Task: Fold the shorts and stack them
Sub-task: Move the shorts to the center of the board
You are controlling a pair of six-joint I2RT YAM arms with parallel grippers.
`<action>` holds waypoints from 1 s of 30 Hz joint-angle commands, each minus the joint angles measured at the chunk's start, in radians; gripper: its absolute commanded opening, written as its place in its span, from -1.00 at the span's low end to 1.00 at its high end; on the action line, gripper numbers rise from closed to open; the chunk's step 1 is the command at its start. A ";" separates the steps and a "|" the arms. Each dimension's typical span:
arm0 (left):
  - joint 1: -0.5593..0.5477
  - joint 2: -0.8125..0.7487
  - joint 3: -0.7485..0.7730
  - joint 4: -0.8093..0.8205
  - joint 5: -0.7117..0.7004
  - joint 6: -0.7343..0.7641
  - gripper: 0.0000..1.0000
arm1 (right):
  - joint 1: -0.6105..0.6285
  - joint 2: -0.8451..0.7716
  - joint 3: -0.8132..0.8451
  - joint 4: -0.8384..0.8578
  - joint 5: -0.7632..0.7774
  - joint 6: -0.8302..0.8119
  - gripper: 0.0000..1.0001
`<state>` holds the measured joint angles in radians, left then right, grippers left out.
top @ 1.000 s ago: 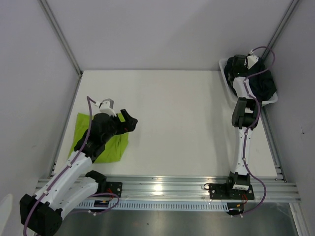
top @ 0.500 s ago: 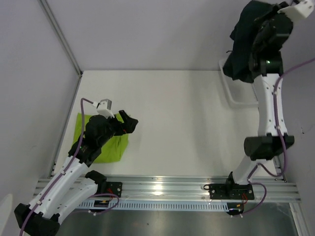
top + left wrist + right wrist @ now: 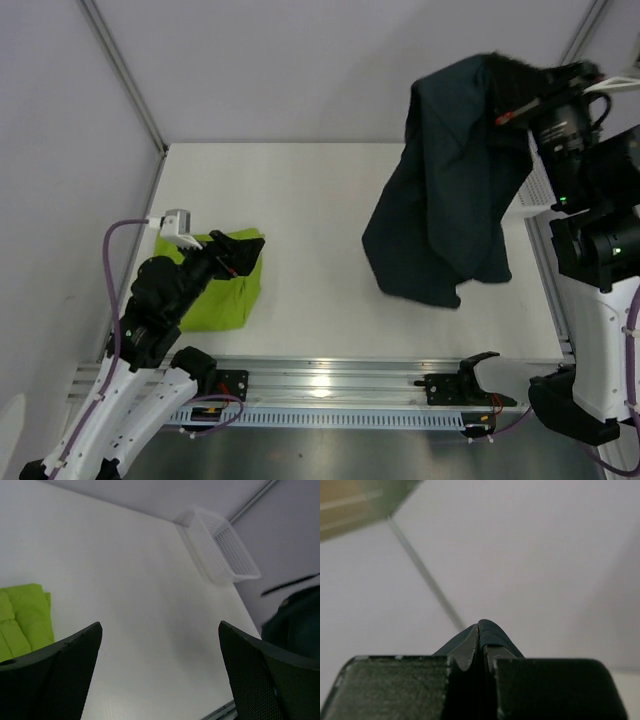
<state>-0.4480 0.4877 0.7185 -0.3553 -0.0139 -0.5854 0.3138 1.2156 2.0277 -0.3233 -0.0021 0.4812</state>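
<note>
The dark navy-teal shorts (image 3: 450, 190) hang in the air from my right gripper (image 3: 500, 85), high over the right half of the table. In the right wrist view the jaws are shut on a fold of this dark fabric (image 3: 490, 635). The lime green shorts (image 3: 228, 295) lie folded on the table at the left; they also show in the left wrist view (image 3: 25, 615). My left gripper (image 3: 240, 250) is open and empty, hovering above the green shorts' right part. Its two fingers (image 3: 55, 675) stand wide apart.
A white mesh basket (image 3: 220, 545) stands at the back right corner; the hanging shorts and the right arm hide most of it in the top view (image 3: 535, 190). A metal rail (image 3: 330, 380) runs along the near edge. Grey walls close in the table.
My right arm has lifted the dark shorts out of the basket and swung them up and left over the table. My left arm has risen a little over the green shorts.
</note>
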 commanded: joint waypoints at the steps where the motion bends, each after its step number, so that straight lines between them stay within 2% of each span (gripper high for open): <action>1: -0.004 -0.066 0.033 -0.016 -0.018 -0.019 0.98 | 0.080 -0.034 -0.189 -0.143 -0.199 0.137 -1.00; 3: -0.004 -0.092 0.044 -0.043 -0.029 -0.014 0.98 | 0.140 -0.056 -0.263 -0.192 -0.220 0.154 -1.00; 7: -0.004 -0.123 0.048 -0.074 -0.050 -0.002 0.98 | 0.359 -0.091 -0.405 -0.227 -0.173 0.129 -1.00; 8: -0.004 -0.127 0.048 -0.079 -0.057 -0.001 0.98 | 0.458 -0.091 -0.434 -0.227 -0.161 0.120 -1.00; 11: -0.006 -0.139 0.052 -0.085 -0.067 0.006 0.98 | 0.621 -0.047 -0.401 -0.279 -0.110 0.057 -1.00; 12: -0.004 -0.141 0.052 -0.080 -0.066 0.007 0.98 | 0.640 -0.030 -0.374 -0.336 -0.075 0.037 -1.00; 17: -0.006 -0.136 0.061 -0.082 -0.078 0.021 0.98 | 0.607 -0.051 -0.342 -0.349 -0.028 -0.019 -1.00; 20: -0.004 -0.132 0.071 -0.085 -0.087 0.030 0.98 | 0.507 -0.085 -0.391 -0.376 -0.094 -0.038 -1.00; 21: -0.004 -0.130 0.076 -0.085 -0.093 0.033 0.98 | 0.437 -0.093 -0.420 -0.399 -0.126 -0.044 -1.00; 23: -0.004 -0.123 0.073 -0.085 -0.097 0.041 0.98 | 0.351 -0.106 -0.510 -0.407 -0.179 -0.046 -1.00; 24: -0.004 -0.120 0.068 -0.086 -0.098 0.039 0.98 | 0.267 -0.113 -0.618 -0.405 -0.208 -0.043 -0.96; 25: -0.004 -0.117 0.067 -0.085 -0.100 0.039 0.98 | 0.230 -0.116 -0.673 -0.402 -0.248 -0.038 -0.53; 26: -0.004 -0.110 0.062 -0.082 -0.098 0.038 0.98 | 0.196 -0.117 -0.725 -0.405 -0.245 -0.026 -0.22; 27: -0.006 -0.106 0.056 -0.080 -0.097 0.038 0.98 | 0.164 -0.119 -0.768 -0.410 -0.225 -0.013 -0.02; 30: -0.006 -0.075 0.041 -0.065 -0.067 0.038 0.98 | 0.104 -0.169 -0.903 -0.364 -0.144 0.008 0.30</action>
<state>-0.4488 0.3752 0.7574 -0.4435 -0.1009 -0.5674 0.4541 1.0687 1.2106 -0.6910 -0.1642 0.4736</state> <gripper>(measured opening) 0.990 0.611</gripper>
